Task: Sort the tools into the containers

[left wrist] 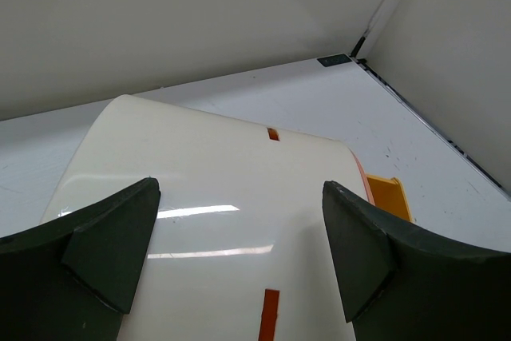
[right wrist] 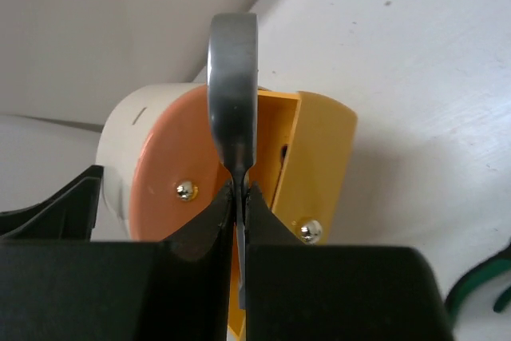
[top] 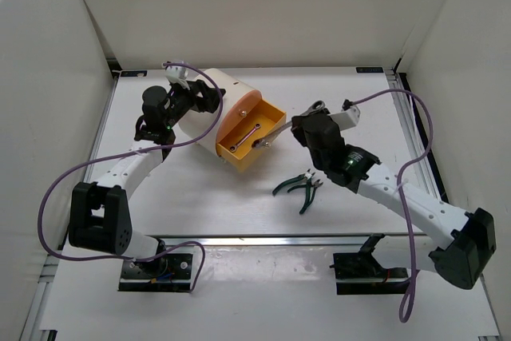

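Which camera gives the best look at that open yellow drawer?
The top external view: the yellow drawer shows almost whole from above, pulled out of the drum, its inside visible. The right wrist view sees it close up, partly behind a grey metal tool. The left wrist view catches only a corner past the drum's curved side.

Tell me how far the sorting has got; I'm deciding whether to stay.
Done: one yellow drawer stands pulled out of the drum. In hand: the right gripper pinches a silver wrench at that drawer; the left gripper straddles the drum, open. Left: two green-handled pliers lie on the table.
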{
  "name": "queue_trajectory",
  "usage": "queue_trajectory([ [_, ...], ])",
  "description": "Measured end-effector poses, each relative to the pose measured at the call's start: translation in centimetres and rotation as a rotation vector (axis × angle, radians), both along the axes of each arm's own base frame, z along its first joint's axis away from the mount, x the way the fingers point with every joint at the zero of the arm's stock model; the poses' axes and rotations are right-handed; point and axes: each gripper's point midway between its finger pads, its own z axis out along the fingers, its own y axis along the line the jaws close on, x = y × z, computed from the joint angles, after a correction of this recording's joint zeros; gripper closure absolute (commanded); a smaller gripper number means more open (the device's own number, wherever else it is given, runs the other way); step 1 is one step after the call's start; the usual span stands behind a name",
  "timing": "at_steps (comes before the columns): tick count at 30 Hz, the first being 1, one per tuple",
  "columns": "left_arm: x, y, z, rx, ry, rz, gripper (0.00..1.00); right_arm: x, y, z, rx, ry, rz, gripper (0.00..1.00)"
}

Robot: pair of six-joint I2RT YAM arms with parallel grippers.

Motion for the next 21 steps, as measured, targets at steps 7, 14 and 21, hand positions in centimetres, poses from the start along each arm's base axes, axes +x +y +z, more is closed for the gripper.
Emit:
queue_trajectory([
  [7,0.0,0.0,0.0,-0.009,0.003,-0.002,0.06,1.3,2.3,0.5,-0.035,-0.074,-0.001,1.0],
  [14,0.1,-0.1,0.1,-0.014,0.001,-0.009,0.06,2.5,5.9,-0.6,-0.112,-0.127,0.005,1.0],
  [21,0.1,-0.2,0.1,-0.019,0.004,-0.016,0.06,3.5,7.8,-2.3,-0.158,-0.154,-0.054,1.0],
])
